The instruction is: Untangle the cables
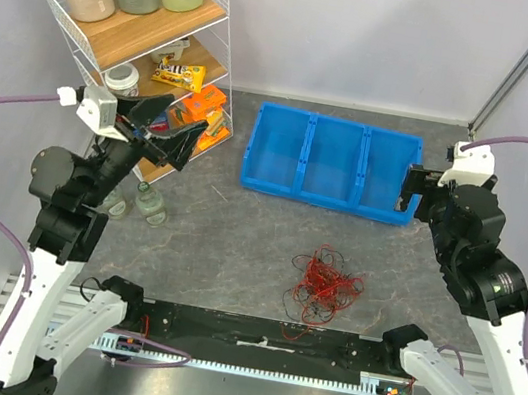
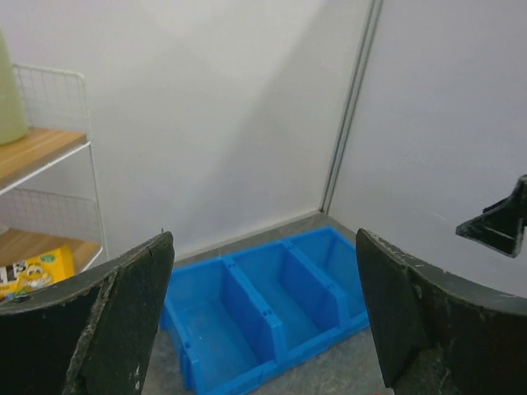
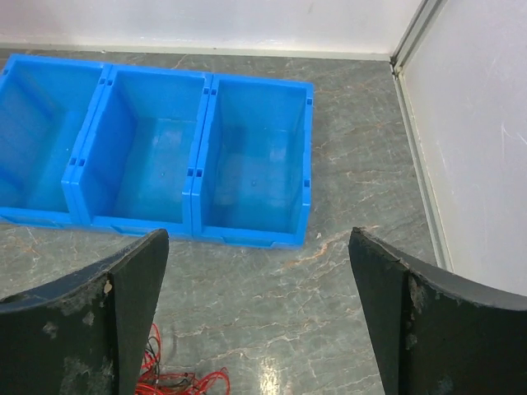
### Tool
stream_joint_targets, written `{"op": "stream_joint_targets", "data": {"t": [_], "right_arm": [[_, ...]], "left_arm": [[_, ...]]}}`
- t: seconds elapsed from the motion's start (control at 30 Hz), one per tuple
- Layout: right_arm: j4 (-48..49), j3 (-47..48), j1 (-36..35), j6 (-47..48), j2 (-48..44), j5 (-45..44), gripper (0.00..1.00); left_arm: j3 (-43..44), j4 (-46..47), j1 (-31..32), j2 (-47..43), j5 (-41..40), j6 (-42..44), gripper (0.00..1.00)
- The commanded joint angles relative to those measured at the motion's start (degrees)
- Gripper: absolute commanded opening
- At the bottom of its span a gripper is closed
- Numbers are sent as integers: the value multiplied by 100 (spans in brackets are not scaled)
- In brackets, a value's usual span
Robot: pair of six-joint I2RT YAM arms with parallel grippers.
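**Q:** Where do the cables point(image 1: 325, 287) lie?
**A:** On the near half of the table point(image 1: 234, 253), a little right of centre, between my two arms and touching neither. One loose scribble, mostly red with a few dark strands.

**Q:** Long axis?
**A:** None clear. The clump is slightly longer near-to-far than across, and a thin loop trails off its near-left edge. The wire ends are too fine to tell.

**Q:** Hands?
**A:** My left gripper point(image 1: 183, 123) is up at the left, spread wide, holding nothing, aimed far-right. My right gripper point(image 1: 412, 190) is equally wide, holding nothing, beside the right end of the blue bin point(image 1: 315, 198).

**Q:** Farther?
**A:** The bin runs left-right. A wire shelf point(image 1: 170, 30) stands far left.
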State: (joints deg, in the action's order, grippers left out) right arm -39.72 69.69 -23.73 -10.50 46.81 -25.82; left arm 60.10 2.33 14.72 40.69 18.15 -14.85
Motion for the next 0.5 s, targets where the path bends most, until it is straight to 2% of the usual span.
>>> {"op": "stream_joint_targets", "data": {"t": [0.0,0.13,0.27,0.37,0.47], "right_arm": [[-53,-96,17,-320,109,190,98],[-53,-376,17,-847,398,797,98],[-412,-737,17,-1725,978,1000,98],[-615,-1167,26,-2060,1199,1211,98],[-510,-1790,26,-2420,954,1650,98]], "left_arm": [[116,505,110,35,504,150,97],[160,550,303,413,917,-87,97],[204,479,759,913,1024,-273,97],[318,199,1408,1422,831,-203,95],[598,-353,2304,2064,542,51,93]]}}
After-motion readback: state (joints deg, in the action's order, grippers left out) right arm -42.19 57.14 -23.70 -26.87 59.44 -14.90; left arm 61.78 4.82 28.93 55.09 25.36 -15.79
